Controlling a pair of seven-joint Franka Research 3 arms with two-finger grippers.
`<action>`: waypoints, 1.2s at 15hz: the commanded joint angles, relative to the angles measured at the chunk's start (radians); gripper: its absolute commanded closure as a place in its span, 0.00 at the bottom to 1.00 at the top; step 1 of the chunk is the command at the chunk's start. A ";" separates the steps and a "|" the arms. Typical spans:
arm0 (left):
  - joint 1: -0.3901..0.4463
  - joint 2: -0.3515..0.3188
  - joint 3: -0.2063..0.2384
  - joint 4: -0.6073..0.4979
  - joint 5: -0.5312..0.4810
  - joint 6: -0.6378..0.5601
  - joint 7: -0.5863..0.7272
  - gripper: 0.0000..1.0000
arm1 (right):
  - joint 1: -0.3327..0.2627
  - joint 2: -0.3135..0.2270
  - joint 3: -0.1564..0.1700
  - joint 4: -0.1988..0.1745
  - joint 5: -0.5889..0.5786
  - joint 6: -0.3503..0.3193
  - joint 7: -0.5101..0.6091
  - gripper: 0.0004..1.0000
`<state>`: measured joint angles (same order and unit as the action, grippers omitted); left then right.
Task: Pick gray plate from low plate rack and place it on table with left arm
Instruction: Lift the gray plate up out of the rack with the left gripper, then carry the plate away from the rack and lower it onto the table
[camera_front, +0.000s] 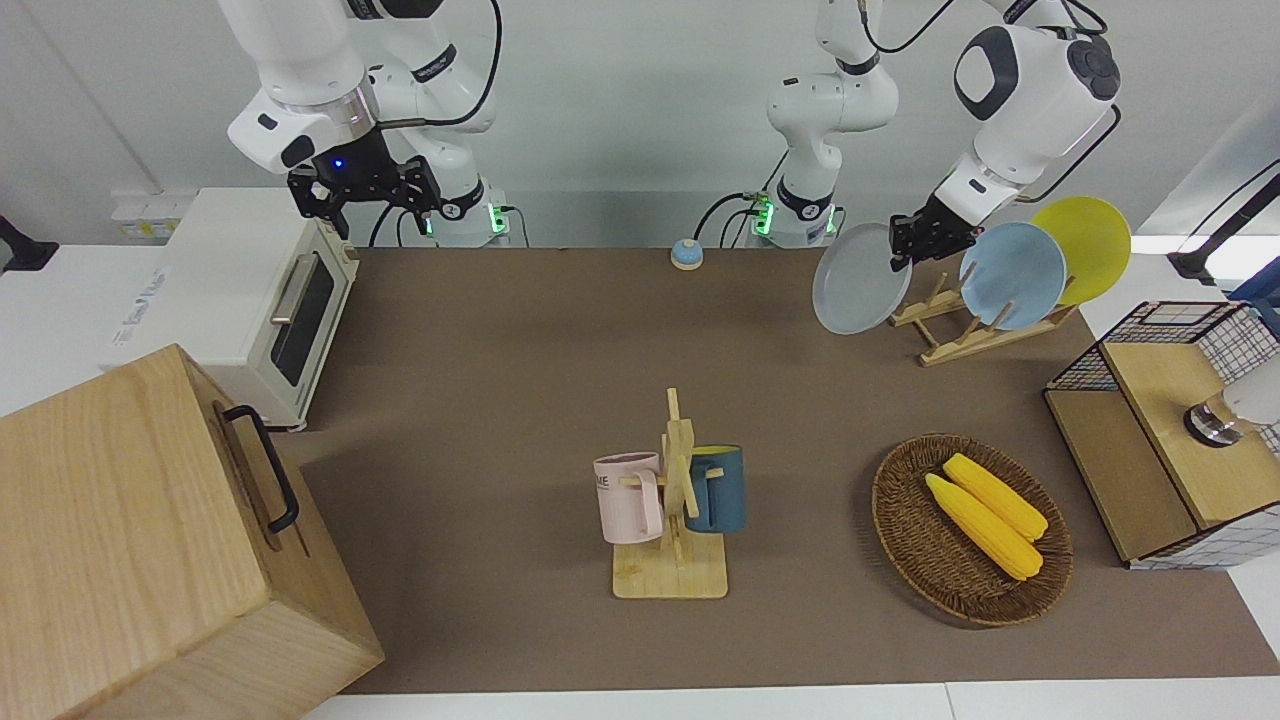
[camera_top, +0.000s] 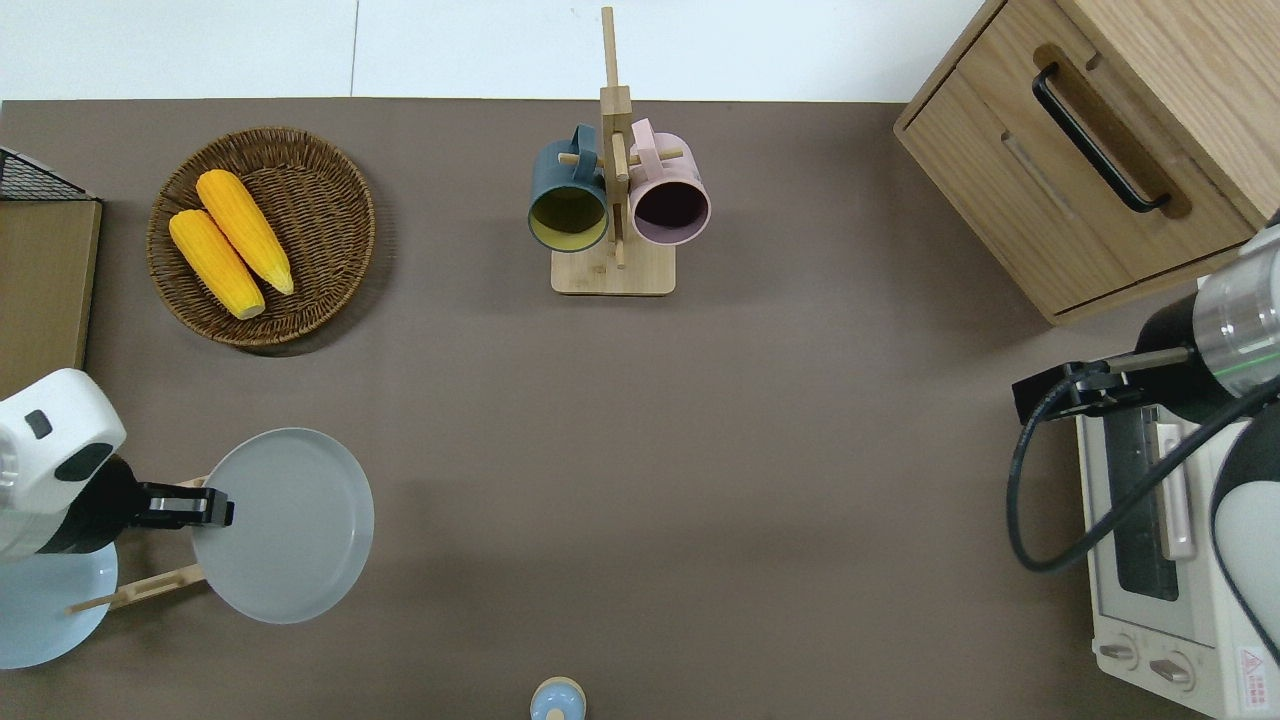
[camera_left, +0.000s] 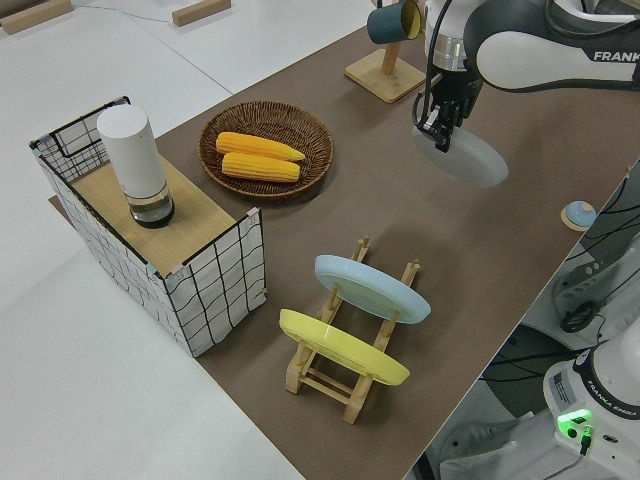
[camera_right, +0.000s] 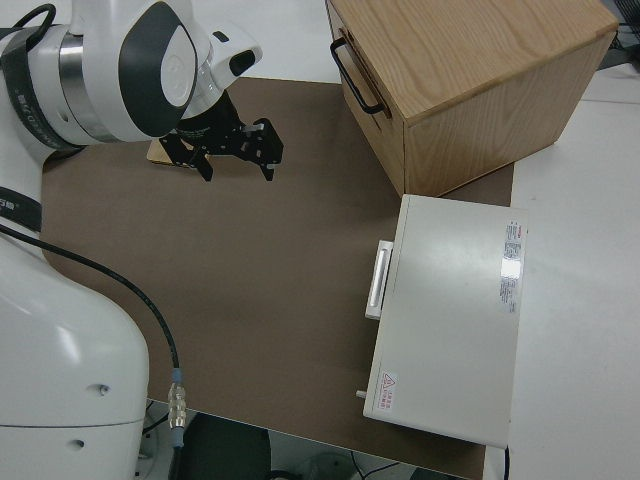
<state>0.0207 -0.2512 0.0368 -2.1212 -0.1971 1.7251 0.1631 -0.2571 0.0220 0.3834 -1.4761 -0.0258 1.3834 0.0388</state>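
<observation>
Now, from the front, the left gripper (camera_front: 912, 241) has its fingers pinched on the rim of the gray plate (camera_front: 848, 279), carrying it tilted in the air clear of the low plate rack (camera_front: 950, 330). From overhead the plate hangs over bare surface (camera_top: 640, 450) beside the rack; it looks rigid, smooth and breakable, so that edge hold seems right. The right arm is parked, its fingers spread wide in the right side view.

The gray plate (camera_top: 285, 525) looks smooth and matt (faintly sheened), the low plate rack (camera_left: 345, 375) pale bare wood.
</observation>
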 joint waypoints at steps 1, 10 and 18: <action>-0.122 0.015 0.077 -0.026 -0.086 0.020 0.045 0.94 | -0.025 -0.002 0.022 0.008 -0.006 -0.012 0.012 0.02; -0.137 0.059 0.095 -0.190 -0.252 0.214 0.219 0.94 | -0.025 -0.002 0.022 0.008 -0.006 -0.012 0.012 0.02; -0.133 0.118 0.095 -0.244 -0.282 0.275 0.220 0.88 | -0.025 -0.004 0.022 0.008 -0.006 -0.014 0.012 0.02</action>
<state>-0.0986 -0.1449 0.1186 -2.3477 -0.4580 1.9714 0.3666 -0.2571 0.0220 0.3834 -1.4761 -0.0258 1.3834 0.0388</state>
